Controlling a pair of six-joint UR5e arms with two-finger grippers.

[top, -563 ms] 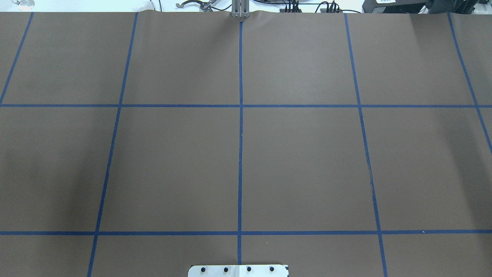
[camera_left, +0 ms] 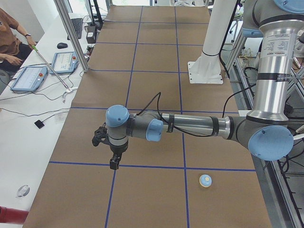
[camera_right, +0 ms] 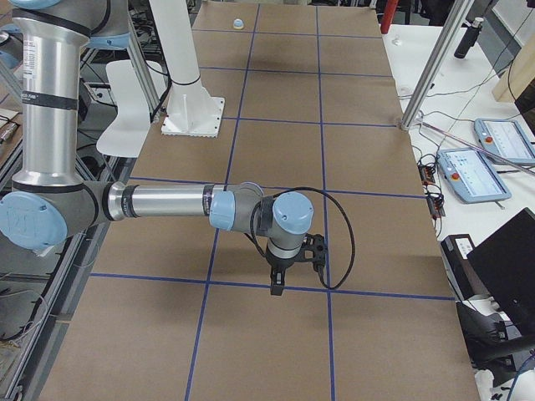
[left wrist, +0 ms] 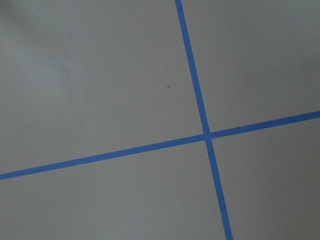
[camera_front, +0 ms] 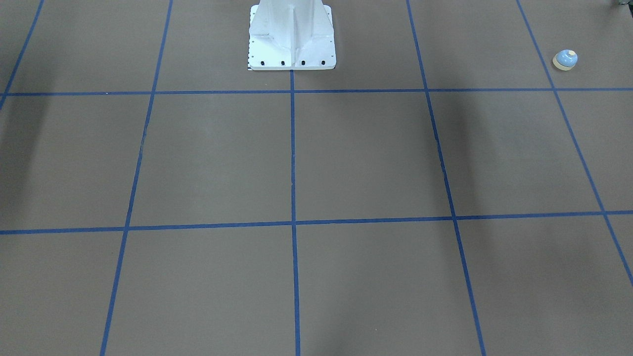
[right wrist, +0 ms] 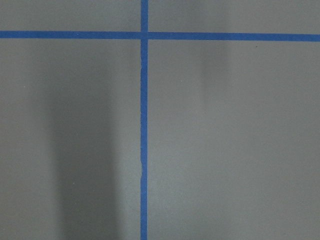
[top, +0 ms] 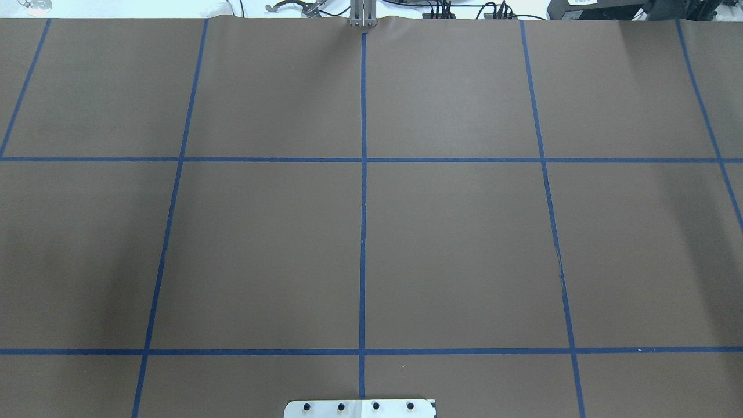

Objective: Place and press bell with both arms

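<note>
The bell (camera_front: pixel 565 60) is a small light-blue dome on a cream base. It stands alone on the brown table near the robot's left end, and also shows in the exterior left view (camera_left: pixel 205 180) and far off in the exterior right view (camera_right: pixel 238 22). My left gripper (camera_left: pixel 114 164) hangs above a blue tape line, well to the side of the bell. My right gripper (camera_right: pixel 276 288) hangs over the table's other end. Both show only in the side views, so I cannot tell whether they are open or shut. The wrist views show only table.
The white bolted pedestal (camera_front: pixel 292 39) stands at the robot's edge of the table. Blue tape lines (top: pixel 363 232) divide the brown surface into squares. An operator (camera_left: pixel 12 38) and teach pendants (camera_left: pixel 28 78) are beside the table; another pendant (camera_right: pixel 472 175) lies at the right end.
</note>
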